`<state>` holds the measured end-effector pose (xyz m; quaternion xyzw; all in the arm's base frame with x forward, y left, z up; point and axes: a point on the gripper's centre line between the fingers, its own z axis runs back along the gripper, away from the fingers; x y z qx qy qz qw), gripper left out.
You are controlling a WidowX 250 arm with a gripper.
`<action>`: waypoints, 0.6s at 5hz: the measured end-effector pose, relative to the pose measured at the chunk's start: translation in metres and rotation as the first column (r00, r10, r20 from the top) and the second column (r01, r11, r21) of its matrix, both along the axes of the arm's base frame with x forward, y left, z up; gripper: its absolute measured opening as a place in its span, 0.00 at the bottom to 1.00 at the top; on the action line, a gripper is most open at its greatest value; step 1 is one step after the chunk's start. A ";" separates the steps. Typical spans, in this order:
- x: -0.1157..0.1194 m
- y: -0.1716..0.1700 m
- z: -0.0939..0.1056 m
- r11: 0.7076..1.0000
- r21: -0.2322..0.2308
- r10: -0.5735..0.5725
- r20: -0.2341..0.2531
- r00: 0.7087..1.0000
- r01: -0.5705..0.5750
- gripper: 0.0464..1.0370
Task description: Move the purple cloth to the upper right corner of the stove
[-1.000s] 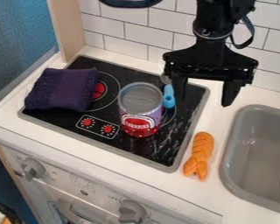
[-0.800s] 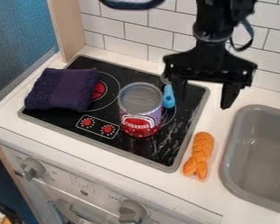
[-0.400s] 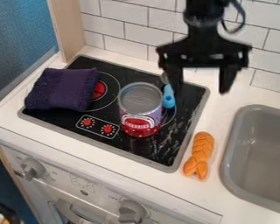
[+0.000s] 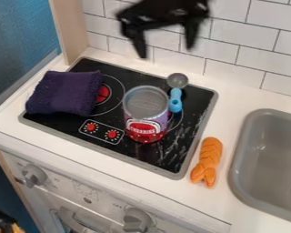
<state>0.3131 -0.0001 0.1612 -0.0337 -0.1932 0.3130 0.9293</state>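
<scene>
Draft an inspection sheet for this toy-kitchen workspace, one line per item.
Surface: black stove top in a white counter; pale streaks at its lower right, scuffs or reflections, can't tell which.
Job's things: purple cloth on the stove's left side, overlapping its left edge; not at the upper right corner.
Clutter: can upright on the stove; blue-handled spoon behind and right of it, near the target corner; orange object on the counter between stove and sink.
Gripper: tool open above the stove's rear edge in the picture, nothing held.
Cables: nothing seen for certain.
Surroundings: white tiled wall behind, grey sink right, wooden panel upper left.
</scene>
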 end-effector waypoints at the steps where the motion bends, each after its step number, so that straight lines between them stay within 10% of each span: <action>1: -0.011 0.041 0.000 0.984 0.001 0.180 -0.010 0.984 -0.180 0.96; 3: -0.034 0.128 -0.026 0.871 -0.042 0.486 -0.075 0.871 -0.490 0.96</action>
